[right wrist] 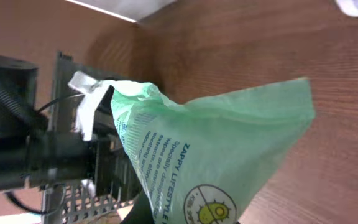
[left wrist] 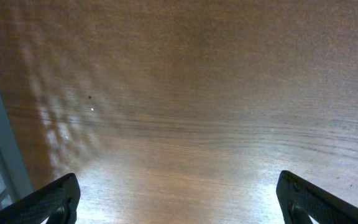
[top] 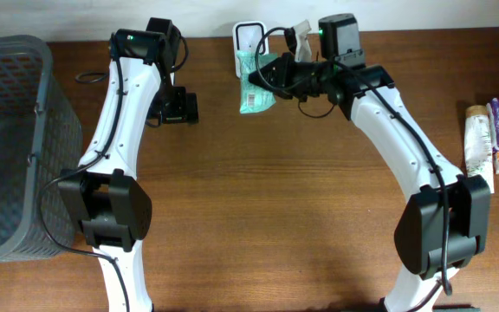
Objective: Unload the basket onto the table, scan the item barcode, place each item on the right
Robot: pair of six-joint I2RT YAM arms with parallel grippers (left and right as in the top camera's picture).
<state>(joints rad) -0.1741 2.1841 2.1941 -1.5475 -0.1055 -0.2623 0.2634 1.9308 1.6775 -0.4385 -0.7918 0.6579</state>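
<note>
While the right claw (top: 269, 78) clamps the green bag (top: 254, 88), its tips hide.
Left claw (left wrist: 178, 202) wide apart — ends cut off.

The green pouch (right wrist: 229, 143) reads "ZAPPY LIFESTYLE" in blue print.

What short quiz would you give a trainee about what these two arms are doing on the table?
1. Pick one: the packet pinched in the right gripper is A) red, B) green, C) blue.
2. True or false: the left gripper is open and empty above bare wood.
3. Fill in: the grey basket stands on the robot's ___ side.

Key: 1 B; 2 true; 3 left.
</note>
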